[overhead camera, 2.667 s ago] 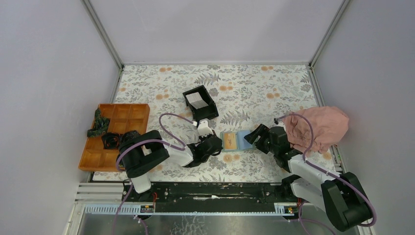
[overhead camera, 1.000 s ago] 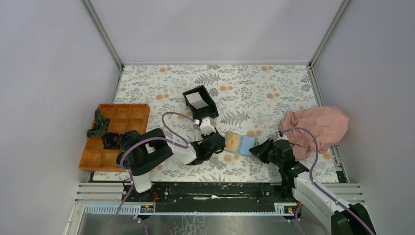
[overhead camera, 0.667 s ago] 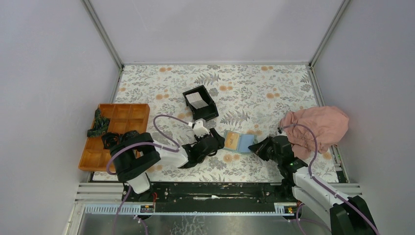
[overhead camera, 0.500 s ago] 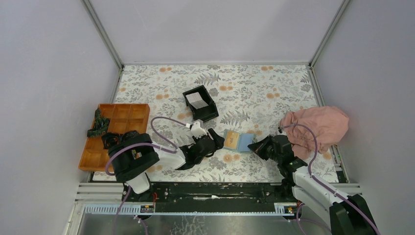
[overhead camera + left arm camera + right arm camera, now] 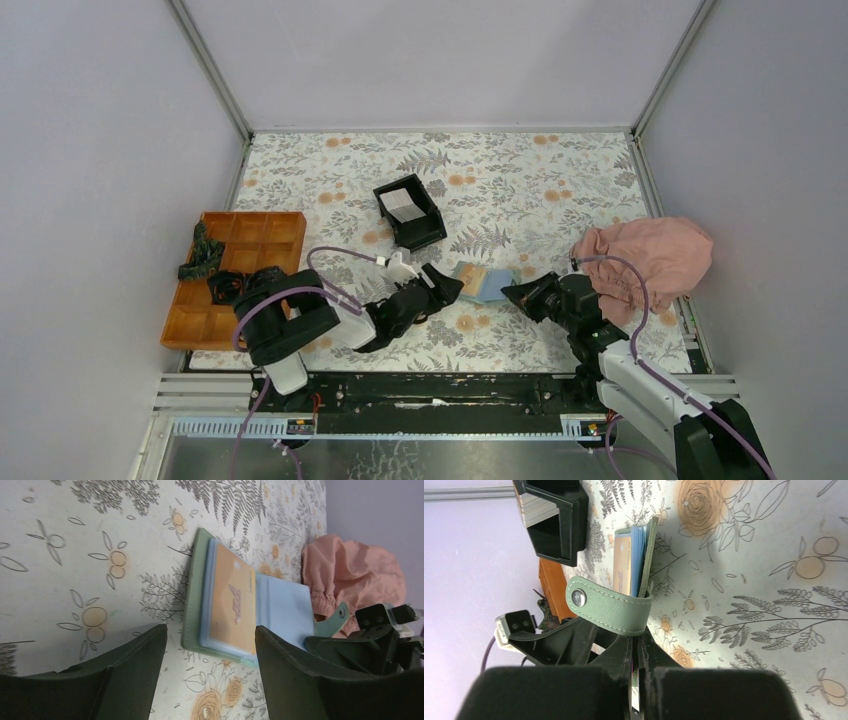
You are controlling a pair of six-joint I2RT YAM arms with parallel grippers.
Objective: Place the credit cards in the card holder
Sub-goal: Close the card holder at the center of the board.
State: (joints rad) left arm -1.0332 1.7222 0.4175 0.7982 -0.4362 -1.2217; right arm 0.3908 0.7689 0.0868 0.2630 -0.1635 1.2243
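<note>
The sage-green card holder (image 5: 482, 281) lies open on the floral mat, showing a tan face (image 5: 231, 601) and a light blue face (image 5: 284, 606). My right gripper (image 5: 517, 291) is shut on the card holder's right cover, which stands raised on edge (image 5: 647, 555); its green snap strap (image 5: 608, 608) curls over the fingers. My left gripper (image 5: 446, 287) is open just left of the holder, its fingers (image 5: 131, 666) apart and holding nothing. The pale credit cards (image 5: 400, 204) are stacked in the black box (image 5: 428, 228) further back.
An orange compartment tray (image 5: 262, 240) with small dark items sits at the left. A pink cloth (image 5: 655, 255) is bunched at the right, beside the right arm. The black box (image 5: 566, 527) stands behind the holder in the right wrist view.
The left gripper has opened and drawn back a little from the holder's left edge. The right gripper has shut on the right cover and tipped it upward.
</note>
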